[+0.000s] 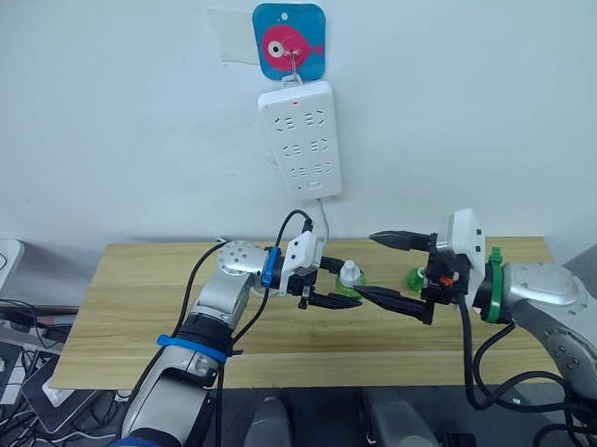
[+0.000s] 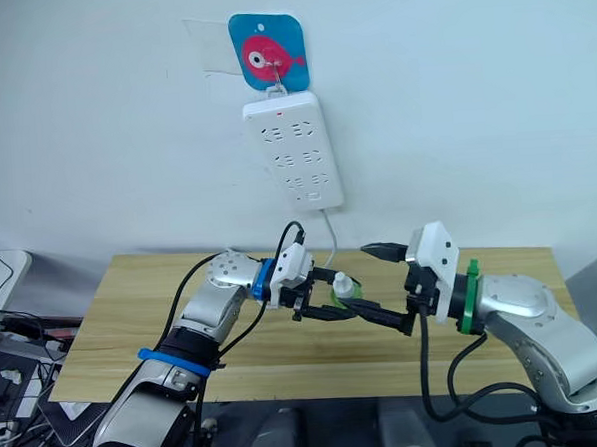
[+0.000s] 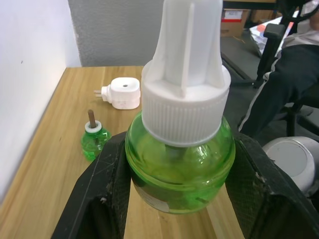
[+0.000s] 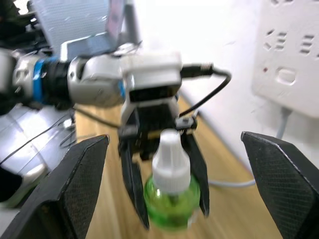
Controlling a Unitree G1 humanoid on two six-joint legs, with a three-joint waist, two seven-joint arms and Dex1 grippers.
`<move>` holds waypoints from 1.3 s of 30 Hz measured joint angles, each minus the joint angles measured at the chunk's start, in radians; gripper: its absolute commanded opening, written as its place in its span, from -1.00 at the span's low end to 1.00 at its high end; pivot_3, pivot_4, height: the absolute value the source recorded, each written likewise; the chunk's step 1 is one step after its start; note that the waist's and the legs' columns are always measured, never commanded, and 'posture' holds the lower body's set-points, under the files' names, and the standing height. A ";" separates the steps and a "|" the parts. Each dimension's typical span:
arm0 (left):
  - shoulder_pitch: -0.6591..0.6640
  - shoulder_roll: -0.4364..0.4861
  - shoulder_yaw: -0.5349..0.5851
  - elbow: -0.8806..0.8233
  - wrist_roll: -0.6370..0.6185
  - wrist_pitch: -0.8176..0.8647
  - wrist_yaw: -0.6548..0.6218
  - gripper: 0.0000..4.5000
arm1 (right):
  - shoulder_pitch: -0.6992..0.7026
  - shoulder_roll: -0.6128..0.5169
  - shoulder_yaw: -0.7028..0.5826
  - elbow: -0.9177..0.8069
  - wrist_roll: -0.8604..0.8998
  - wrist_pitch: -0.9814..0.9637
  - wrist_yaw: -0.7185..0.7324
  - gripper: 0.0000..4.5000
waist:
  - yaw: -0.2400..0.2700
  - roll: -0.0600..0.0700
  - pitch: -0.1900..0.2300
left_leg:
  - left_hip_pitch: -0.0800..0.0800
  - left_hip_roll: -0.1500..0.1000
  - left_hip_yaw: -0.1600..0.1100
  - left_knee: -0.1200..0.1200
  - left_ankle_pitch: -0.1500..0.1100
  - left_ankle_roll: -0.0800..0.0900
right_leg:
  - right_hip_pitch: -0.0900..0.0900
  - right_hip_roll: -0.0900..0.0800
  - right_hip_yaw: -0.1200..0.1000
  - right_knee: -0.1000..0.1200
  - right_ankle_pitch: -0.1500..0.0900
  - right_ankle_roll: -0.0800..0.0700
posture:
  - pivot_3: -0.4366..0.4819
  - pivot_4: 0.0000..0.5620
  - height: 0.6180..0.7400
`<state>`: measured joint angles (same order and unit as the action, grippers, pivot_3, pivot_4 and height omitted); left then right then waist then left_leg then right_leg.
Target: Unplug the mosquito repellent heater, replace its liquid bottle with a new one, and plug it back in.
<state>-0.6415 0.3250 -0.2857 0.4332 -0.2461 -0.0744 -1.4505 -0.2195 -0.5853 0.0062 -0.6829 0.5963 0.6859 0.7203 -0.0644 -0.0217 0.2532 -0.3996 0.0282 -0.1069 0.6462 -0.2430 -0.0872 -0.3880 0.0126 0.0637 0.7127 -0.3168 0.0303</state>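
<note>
Holding a capped green bottle (image 3: 179,149) upright between its fingers, the left gripper (image 1: 327,294) offers it above the table (image 1: 133,312) toward the right gripper (image 1: 409,268), whose jaws stand wide on either side, seemingly ready to pull the white cap (image 4: 171,162). Farther right, the heater (image 3: 123,92) lies unplugged on the wood, near an uncapped bottle (image 3: 94,141) with its wick bare. On the wall hangs the power strip (image 1: 300,138).

Mosquito repellent heater (image 3: 124,93): small white rounded unit, round vent hole up, unplugged, prongs sideways, lying on wooden table.

Old bottle (image 3: 94,138): green, brown wick exposed, upright at heater's 7 o'clock.

New bottle (image 3: 180,149): green liquid, white cap, upright, held above table.
</note>
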 measured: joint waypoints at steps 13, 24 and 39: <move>-0.026 -0.017 0.000 0.016 0.006 -0.001 -0.001 0.01 | -0.001 0.028 0.098 0.027 -0.062 -0.010 -0.070 -0.06 | 0.001 0.000 0.000 | -0.001 -0.001 0.000 0.000 0.000 0.000 | 0.000 0.000 0.000 -0.001 0.000 0.000 | -0.19 -0.30 1.00; -0.020 -0.016 0.000 0.013 0.009 0.003 -0.001 0.01 | 0.014 0.027 0.105 0.034 -0.090 -0.043 -0.071 -0.90 | 0.001 0.000 0.000 | -0.001 -0.001 0.000 0.000 0.000 0.000 | 0.000 0.000 0.000 -0.001 0.000 0.000 | -0.18 -0.27 1.00; -0.058 -0.017 0.033 -0.004 -0.028 -0.007 -0.001 0.01 | -0.103 0.013 -0.007 0.007 0.134 0.154 -0.154 -0.90 | 0.000 0.000 0.000 | -0.001 0.000 0.000 -0.001 0.000 0.000 | 0.000 0.000 0.000 -0.002 0.000 0.000 | -0.21 -0.24 1.00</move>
<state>-0.6991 0.3082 -0.2526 0.4297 -0.2742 -0.0814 -1.4513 -0.3221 -0.5723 -0.0006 -0.6762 0.7304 0.8395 0.5665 -0.0639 -0.0217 0.2532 -0.4006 0.0278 -0.1067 0.6454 -0.2432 -0.0869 -0.3883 0.0122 0.0637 0.7107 -0.3168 0.0302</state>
